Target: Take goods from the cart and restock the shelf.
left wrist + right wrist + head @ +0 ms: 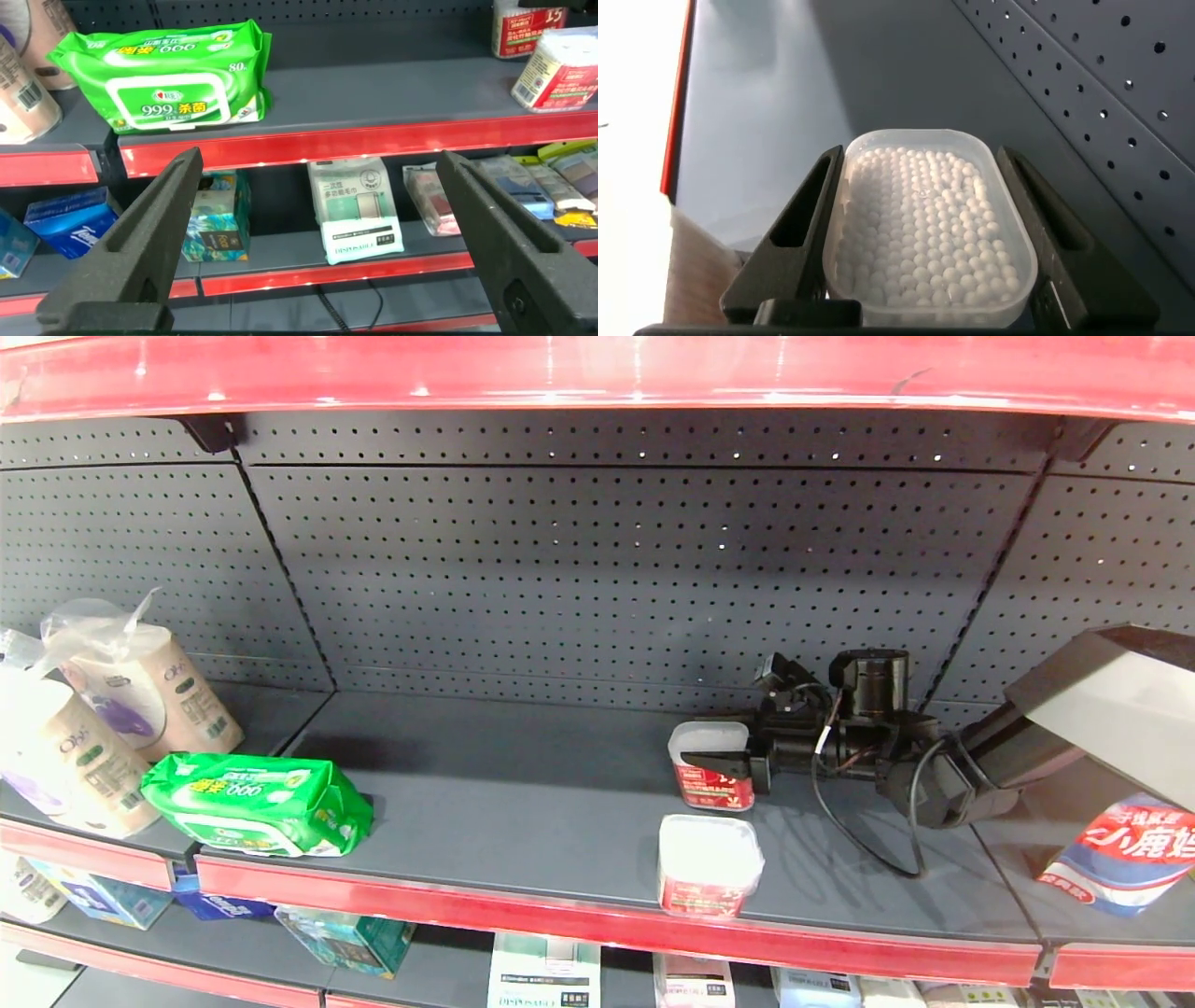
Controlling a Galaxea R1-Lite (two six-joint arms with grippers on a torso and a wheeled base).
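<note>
Right end effector (711,763) pinching a lidded tub of cotton swabs (709,737), seemingly resting on the grey shelf (523,803) behind a matching tub (708,863); left end effector (320,163) spread wide, out in front of the green wipes pack (163,75).

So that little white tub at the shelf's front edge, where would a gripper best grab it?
Probably across its two long side walls, coming in level from the open aisle side. The front tub stands upright with its sides bare, and the right gripper holds its twin that same way.
</note>
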